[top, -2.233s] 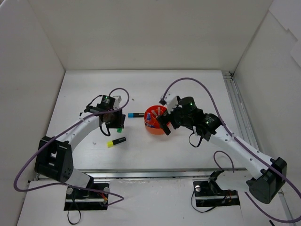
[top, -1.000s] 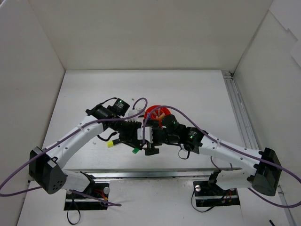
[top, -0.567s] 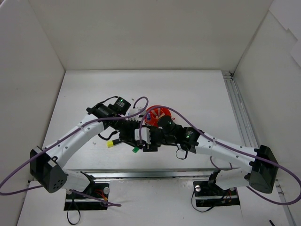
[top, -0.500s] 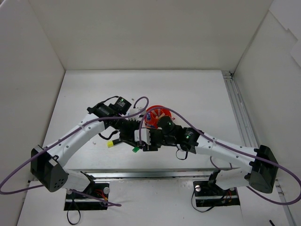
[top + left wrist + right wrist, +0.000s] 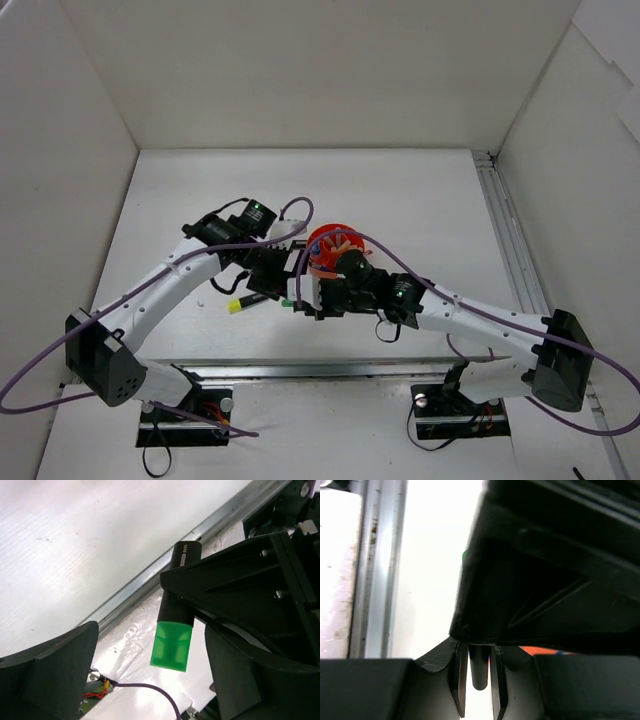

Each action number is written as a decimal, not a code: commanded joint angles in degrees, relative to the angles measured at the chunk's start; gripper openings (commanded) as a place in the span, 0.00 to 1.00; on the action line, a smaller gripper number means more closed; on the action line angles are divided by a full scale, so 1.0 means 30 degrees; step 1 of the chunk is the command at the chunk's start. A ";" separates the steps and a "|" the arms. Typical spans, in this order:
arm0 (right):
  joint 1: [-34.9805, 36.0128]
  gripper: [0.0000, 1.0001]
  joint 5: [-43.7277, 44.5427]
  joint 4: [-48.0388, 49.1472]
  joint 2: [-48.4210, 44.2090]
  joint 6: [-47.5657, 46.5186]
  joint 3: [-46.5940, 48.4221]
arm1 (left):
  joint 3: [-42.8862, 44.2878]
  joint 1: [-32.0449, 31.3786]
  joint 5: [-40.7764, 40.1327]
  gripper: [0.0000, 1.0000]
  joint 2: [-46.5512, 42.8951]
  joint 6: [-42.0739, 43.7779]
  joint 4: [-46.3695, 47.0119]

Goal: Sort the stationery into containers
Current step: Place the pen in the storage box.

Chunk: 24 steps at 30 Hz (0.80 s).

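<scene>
The left arm and right arm are built from white tubular links joined by black motor housings, and each is ended in a black block base at 7 and 5 o'clock of the top view. A green light is lit on each wrist. Purple cable is looped along both. The left gripper is moulded in matte black, with broad wedge fingers.

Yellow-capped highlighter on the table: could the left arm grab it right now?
Probably, yes. The yellow-capped highlighter lies uncovered beside the open left hand, though that hand must first clear the green-capped highlighter the right hand holds.
</scene>
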 commanded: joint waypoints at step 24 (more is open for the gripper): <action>-1.0246 0.00 0.1729 1.0411 0.1135 0.8201 0.1004 | -0.3493 0.6140 -0.7947 1.00 -0.7261 -0.3462 0.2849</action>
